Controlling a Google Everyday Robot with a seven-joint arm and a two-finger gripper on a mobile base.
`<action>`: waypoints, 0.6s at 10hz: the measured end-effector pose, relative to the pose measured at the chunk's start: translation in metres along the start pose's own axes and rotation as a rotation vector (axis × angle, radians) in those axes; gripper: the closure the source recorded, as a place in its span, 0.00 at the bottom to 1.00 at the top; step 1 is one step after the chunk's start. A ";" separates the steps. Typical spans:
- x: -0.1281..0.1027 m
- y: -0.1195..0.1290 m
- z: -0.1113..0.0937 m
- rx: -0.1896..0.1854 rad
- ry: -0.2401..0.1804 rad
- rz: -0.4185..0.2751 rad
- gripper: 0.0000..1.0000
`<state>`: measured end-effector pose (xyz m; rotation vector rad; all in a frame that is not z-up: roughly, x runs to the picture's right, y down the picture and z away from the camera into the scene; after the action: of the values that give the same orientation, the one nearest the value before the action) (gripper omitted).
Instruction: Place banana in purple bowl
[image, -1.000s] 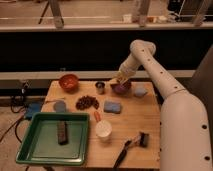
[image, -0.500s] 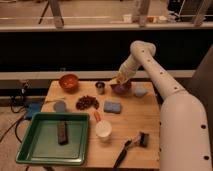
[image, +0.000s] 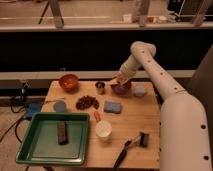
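Observation:
The purple bowl (image: 121, 89) stands at the back of the wooden table (image: 130, 122), right of the middle. My gripper (image: 122, 80) hangs just above the bowl's rim, at the end of the white arm that reaches in from the right. A small pale-yellow patch shows at the gripper's tip over the bowl. I cannot tell whether it is the banana. No banana lies anywhere else on the table.
An orange bowl (image: 68, 81) and a metal cup (image: 100, 87) stand left of the purple bowl. A blue sponge (image: 113, 107), a dark pile (image: 87, 102), a white cup (image: 103, 130), a black brush (image: 131, 148) and a green tray (image: 30, 150) with a brown bar (image: 61, 132) are nearer.

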<state>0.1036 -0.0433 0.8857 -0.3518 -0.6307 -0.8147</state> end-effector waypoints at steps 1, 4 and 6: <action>0.001 0.001 0.000 0.001 0.001 0.000 0.88; 0.003 0.002 0.001 0.005 0.004 0.001 0.77; 0.004 0.003 0.001 0.006 0.005 0.001 0.76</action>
<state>0.1074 -0.0429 0.8886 -0.3441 -0.6280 -0.8123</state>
